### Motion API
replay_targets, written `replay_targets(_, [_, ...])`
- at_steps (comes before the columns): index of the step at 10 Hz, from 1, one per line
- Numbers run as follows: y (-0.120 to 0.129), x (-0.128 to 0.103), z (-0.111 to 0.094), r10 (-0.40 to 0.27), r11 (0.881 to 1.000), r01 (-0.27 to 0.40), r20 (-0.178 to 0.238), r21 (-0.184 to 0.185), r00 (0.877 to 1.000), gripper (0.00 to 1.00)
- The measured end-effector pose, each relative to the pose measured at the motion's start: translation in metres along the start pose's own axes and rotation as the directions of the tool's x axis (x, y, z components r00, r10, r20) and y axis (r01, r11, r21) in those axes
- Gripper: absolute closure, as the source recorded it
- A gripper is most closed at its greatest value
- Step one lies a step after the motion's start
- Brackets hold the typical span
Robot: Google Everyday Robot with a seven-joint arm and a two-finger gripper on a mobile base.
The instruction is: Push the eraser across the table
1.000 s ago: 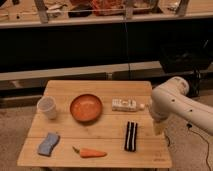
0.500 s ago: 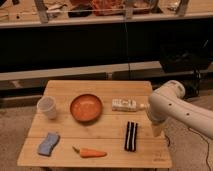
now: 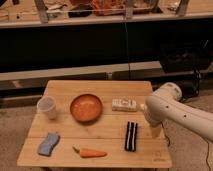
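Observation:
The eraser (image 3: 131,136), a small black block with two pale stripes, lies lengthwise at the front right of the light wooden table (image 3: 107,131). My white arm reaches in from the right, its rounded elbow above the table's right edge. The gripper (image 3: 156,131) hangs down from it just right of the eraser, a short gap away, open and holding nothing.
On the table stand an orange bowl (image 3: 86,107) in the middle and a white cup (image 3: 47,107) at the left. A white bottle (image 3: 124,104) lies behind the eraser. A blue-grey sponge (image 3: 48,143) and a carrot (image 3: 90,152) lie near the front edge. Dark shelving runs behind.
My arm has swung left and lower, bringing the gripper closer to the eraser's right side. The things on the table have not moved.

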Motion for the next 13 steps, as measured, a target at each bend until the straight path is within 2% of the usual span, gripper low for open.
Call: replay_targets(13, [0.002, -0.021, 0.013, -0.094, 0.995, 0.095, 0.019, -0.021, 0.995, 0.2])
